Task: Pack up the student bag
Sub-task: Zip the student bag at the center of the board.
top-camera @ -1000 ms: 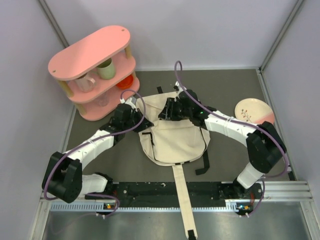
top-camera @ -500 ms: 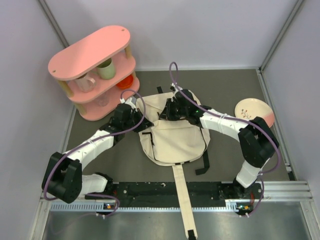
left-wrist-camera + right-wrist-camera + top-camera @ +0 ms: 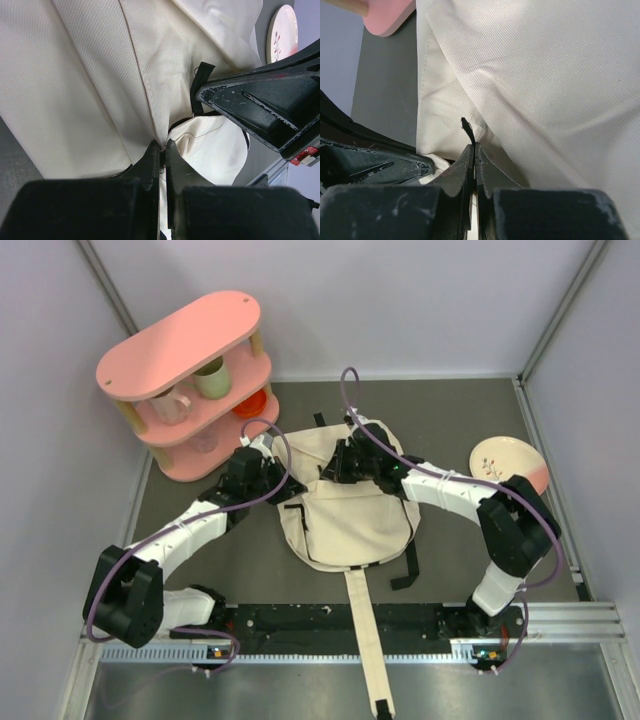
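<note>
The student bag (image 3: 350, 520), a cream canvas backpack, lies flat mid-table with a long strap (image 3: 365, 640) trailing toward the near edge. At the bag's left edge my left gripper (image 3: 275, 480) is shut, and the left wrist view shows its jaws (image 3: 162, 146) pinching a fold of the cream fabric (image 3: 100, 90). My right gripper (image 3: 335, 468) is at the bag's upper middle. It is shut on a small black pull tab (image 3: 466, 126) that sticks out just past the gripper (image 3: 473, 146). The bag's cloth (image 3: 545, 90) fills the right wrist view.
A pink two-tier shelf (image 3: 190, 380) holding cups stands at the back left, close to my left arm. A pink-and-cream plate (image 3: 505, 462) lies at the right beside my right arm. Grey walls enclose the table on three sides.
My right gripper has closed onto the black pull tab, and its arm shifted slightly left over the bag. My left gripper kept its hold on the fabric.
</note>
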Controlling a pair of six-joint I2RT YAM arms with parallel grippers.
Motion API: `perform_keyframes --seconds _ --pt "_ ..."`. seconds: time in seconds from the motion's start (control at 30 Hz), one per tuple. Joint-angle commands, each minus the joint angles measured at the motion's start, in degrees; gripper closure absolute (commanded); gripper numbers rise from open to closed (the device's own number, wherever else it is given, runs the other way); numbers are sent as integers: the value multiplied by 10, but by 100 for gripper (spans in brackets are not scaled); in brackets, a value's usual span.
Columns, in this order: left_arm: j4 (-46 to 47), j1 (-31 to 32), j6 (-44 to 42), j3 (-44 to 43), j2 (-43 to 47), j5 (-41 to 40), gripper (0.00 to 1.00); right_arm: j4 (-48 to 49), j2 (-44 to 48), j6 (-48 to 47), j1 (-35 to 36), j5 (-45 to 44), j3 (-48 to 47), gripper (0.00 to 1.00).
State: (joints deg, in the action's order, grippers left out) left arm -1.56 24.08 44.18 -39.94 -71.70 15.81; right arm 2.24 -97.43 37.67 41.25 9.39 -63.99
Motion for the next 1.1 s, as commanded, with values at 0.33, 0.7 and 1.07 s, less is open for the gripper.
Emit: perform_keyframes --seconds 0.33,0.7,1.07 --pt "24 3 -10 -12 24 40 100 60 1 17 8 -14 5 64" --pt "24 3 -10 -14 21 44 100 -21 -46 -30 42 -87 -49 64" --pt "25 3 -10 -17 16 48 100 -62 -86 -40 56 -116 -81 89"
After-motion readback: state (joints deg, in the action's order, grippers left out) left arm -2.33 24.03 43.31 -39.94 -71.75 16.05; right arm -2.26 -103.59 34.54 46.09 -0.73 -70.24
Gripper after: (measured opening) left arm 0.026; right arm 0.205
